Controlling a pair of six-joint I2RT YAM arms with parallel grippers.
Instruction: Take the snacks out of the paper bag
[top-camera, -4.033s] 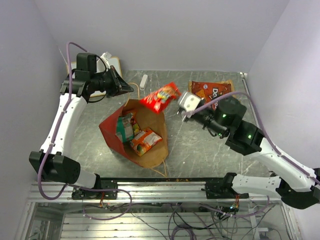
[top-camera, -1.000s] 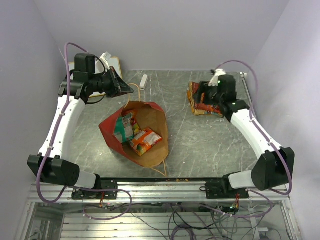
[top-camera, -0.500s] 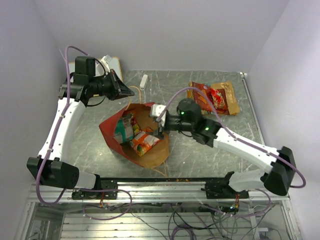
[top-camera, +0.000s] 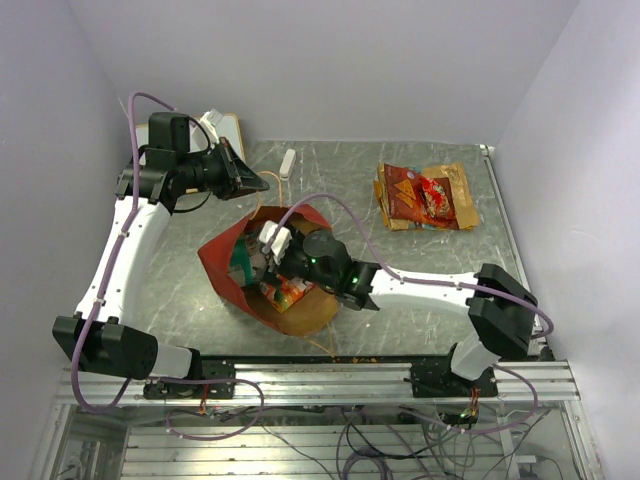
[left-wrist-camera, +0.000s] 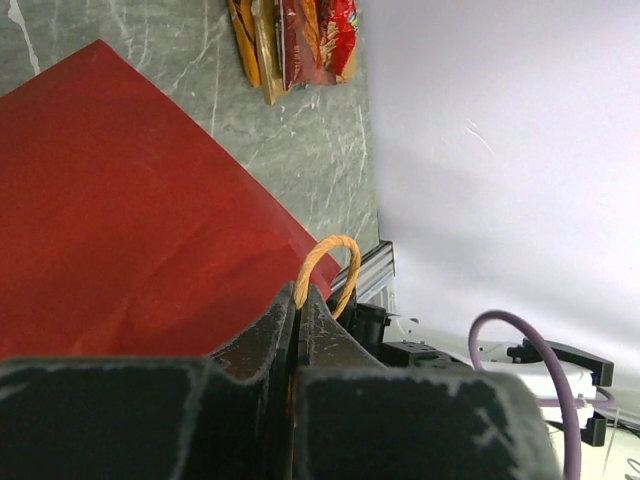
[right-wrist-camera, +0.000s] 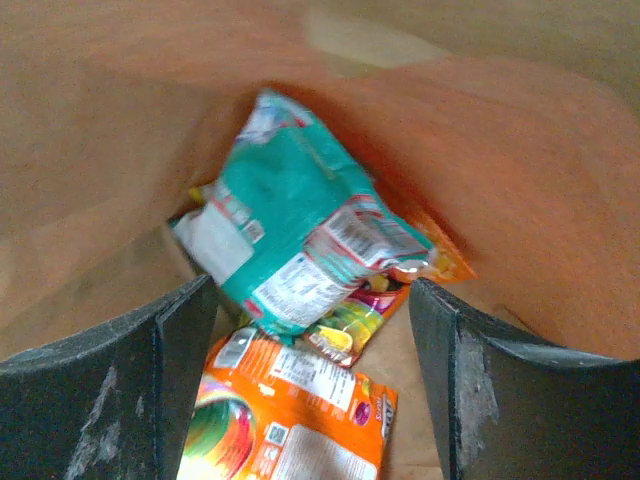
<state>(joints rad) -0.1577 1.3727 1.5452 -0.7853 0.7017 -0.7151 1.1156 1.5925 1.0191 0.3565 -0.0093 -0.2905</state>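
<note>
Black, spread wide and empty, the right gripper (right-wrist-camera: 310, 325) sits inside the paper bag (top-camera: 212, 258), teal packet (right-wrist-camera: 290, 205) just ahead, orange packet (right-wrist-camera: 290, 425) below. Closing may pinch both. Left gripper (left-wrist-camera: 297, 305) clamps the cord handle (left-wrist-camera: 330, 245); slipping would collapse the mouth.

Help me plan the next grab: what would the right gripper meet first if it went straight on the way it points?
Most likely the teal packet inside the paper bag, framed by the open right gripper; the orange packet lies just below that line.
</note>
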